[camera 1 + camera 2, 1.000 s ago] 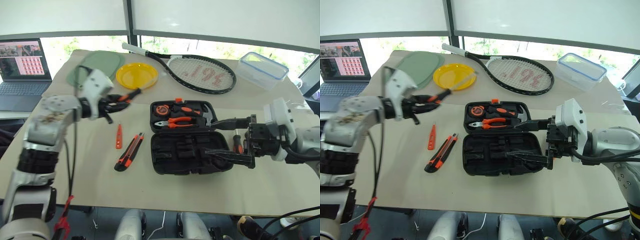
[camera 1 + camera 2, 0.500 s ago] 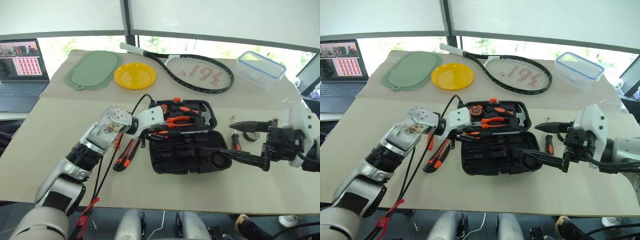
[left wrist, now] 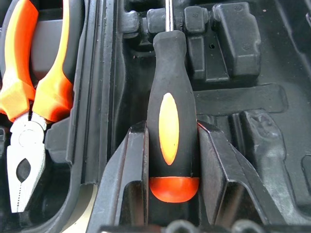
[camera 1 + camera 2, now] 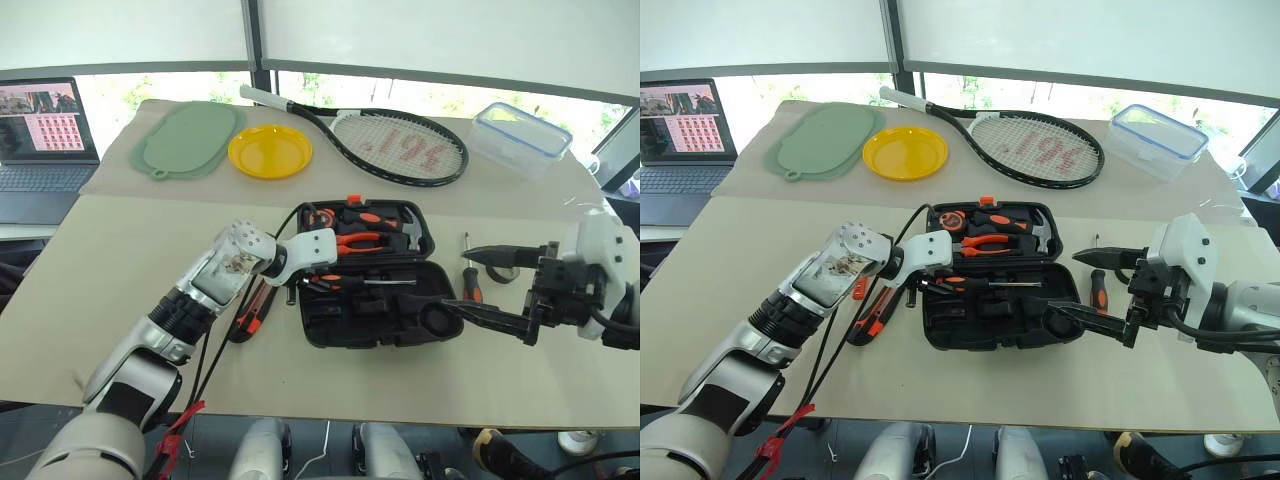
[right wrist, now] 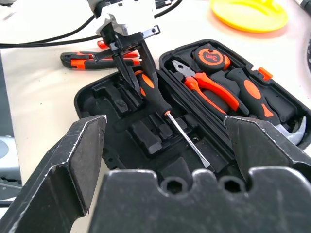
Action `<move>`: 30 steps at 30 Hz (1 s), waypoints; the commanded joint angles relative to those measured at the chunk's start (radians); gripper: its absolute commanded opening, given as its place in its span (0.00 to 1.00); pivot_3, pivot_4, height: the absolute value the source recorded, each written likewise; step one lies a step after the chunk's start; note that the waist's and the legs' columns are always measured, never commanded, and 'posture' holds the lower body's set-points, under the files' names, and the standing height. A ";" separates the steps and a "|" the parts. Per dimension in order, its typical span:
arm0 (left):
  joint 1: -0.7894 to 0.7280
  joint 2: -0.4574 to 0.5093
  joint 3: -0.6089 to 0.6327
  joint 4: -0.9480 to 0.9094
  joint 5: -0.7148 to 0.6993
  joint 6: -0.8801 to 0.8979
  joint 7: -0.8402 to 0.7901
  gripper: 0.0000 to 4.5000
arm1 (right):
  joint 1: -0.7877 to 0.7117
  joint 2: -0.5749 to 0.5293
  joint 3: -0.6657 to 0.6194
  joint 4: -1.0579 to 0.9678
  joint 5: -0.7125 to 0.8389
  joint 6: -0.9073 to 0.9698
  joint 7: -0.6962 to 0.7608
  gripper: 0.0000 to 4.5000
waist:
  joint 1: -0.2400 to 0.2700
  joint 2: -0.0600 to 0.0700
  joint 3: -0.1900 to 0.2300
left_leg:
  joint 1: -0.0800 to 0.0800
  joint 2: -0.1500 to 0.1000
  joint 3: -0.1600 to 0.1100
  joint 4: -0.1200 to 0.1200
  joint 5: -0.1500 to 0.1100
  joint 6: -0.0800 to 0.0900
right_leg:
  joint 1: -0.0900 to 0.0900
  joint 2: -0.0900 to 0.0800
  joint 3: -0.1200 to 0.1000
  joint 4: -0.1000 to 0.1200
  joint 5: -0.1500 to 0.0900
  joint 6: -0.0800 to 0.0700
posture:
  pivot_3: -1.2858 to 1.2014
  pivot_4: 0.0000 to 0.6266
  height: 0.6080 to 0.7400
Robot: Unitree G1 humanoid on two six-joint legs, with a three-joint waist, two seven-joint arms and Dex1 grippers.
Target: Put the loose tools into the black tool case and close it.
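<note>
Black tool case point(image 4: 370, 275) lies open at frame centre on the counter point(image 4: 120, 250). Left end effector point(image 3: 170, 160) pinches a screwdriver point(image 5: 154, 97) by the handle, shaft lying over the near half's recesses. Pliers point(image 4: 355, 240) and tape measure point(image 5: 210, 56) sit in the far half. Utility knife point(image 4: 875, 312) is just left of the case, a second screwdriver point(image 4: 471, 280) just right. Right end effector point(image 4: 490, 288) hovers at right, fingers spread wide, empty.
</note>
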 commanded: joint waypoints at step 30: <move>-0.093 -0.033 0.059 -0.005 0.026 -0.073 -0.024 0.34 | -0.001 0.003 -0.007 -0.003 -0.012 -0.043 0.000 1.00 | 0.000 0.000 0.000 | 0.000 0.000 -0.002 0.003 0.000 0.000 | 0.001 0.000 0.000 0.002 0.000 0.000 | 0.52 0.24 0.99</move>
